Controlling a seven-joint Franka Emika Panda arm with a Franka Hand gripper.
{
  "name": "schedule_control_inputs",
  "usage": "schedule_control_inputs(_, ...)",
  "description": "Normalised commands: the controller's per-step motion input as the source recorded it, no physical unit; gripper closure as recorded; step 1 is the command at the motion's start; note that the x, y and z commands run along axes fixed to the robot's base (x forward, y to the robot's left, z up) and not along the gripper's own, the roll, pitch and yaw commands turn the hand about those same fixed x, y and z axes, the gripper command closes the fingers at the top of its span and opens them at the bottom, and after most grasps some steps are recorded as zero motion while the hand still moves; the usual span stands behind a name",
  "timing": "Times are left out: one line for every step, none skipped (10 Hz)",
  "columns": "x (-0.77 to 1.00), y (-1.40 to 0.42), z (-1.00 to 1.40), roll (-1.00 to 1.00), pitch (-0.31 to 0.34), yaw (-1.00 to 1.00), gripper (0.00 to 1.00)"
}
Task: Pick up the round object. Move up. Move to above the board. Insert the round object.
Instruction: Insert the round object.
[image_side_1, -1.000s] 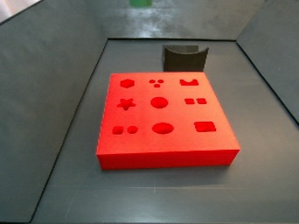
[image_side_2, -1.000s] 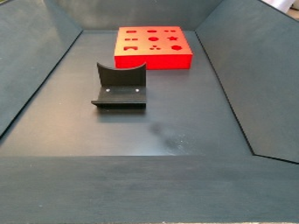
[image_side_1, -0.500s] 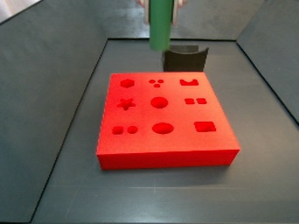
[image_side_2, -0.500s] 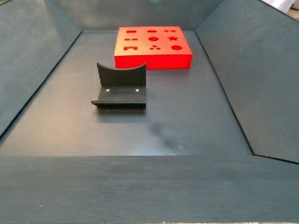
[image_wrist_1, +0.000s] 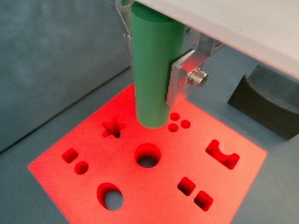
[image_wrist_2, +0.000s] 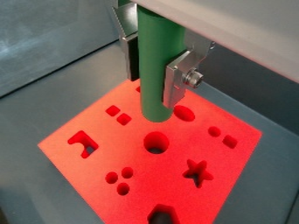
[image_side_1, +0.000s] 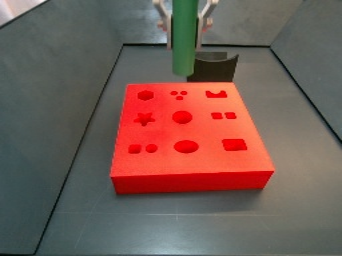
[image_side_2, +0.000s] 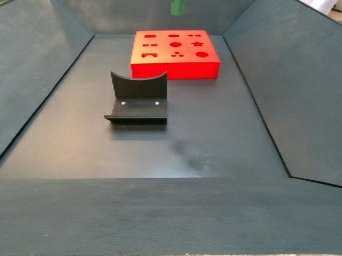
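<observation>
Change: the peg (image_side_1: 185, 40) now hangs lower than half a second ago, and a second ago only a green sliver showed at the top edge of that side view. The other side view now shows just its green tip (image_side_2: 178, 7) at the top edge.
Meaning: I judge the pick-up and the lift done and the carry close to its end; insertion not yet begun.
Pincer: the pincer (image_wrist_1: 158, 66) is closed on the peg, one silver finger (image_wrist_1: 184, 76) flat against its side. The same grip shows in the other wrist view (image_wrist_2: 159, 74).
Peg: upright, held by its upper part, its lower end free below the fingers and clear of the board.
Board: the red board (image_side_1: 189, 175) lies beneath the pincer in both wrist views (image_wrist_1: 158, 188); from the side the peg looks over the board's far edge, so how well it is centred I cannot tell.
Holes: all cut-outs visible are empty. The round hole (image_wrist_2: 156, 143) sits just past the peg's lower end in both wrist views; no piece is seated in the board.
Fixture: the fixture (image_side_2: 138, 99) stands bare, well apart from the pincer, holding nothing.
Next step: I judge a small alignment over the round hole is needed, then a straight descent.
</observation>
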Motion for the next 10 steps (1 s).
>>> schedule_control_inputs(0.0, 0.0, -0.42, 0.08, -0.151, 0.0, 1.0)
schedule_control_inputs(0.0, 0.0, -0.36, 0.09, -0.149, 0.0, 1.0)
schedule_control_inputs(0.0, 0.0, -0.49, 0.13, -0.167, 0.01, 1.0)
schedule_control_inputs(0.0, 0.0, -0.64, 0.18, -0.203, 0.08, 1.0)
schedule_control_inputs(0.0, 0.0, -0.61, 0.15, -0.211, 0.07, 1.0)
schedule_control_inputs(0.0, 0.0, -0.51, 0.11, -0.196, 0.03, 1.0)
schedule_control_inputs(0.0, 0.0, -0.59, 0.15, -0.211, 0.04, 1.0)
schedule_control_inputs(0.0, 0.0, -0.24, 0.0, -0.147, 0.0, 1.0)
schedule_control_inputs(0.0, 0.0, -0.11, 0.0, -0.083, 0.0, 1.0)
schedule_control_inputs(0.04, 0.0, -0.07, 0.0, -0.03, 0.0, 1.0)
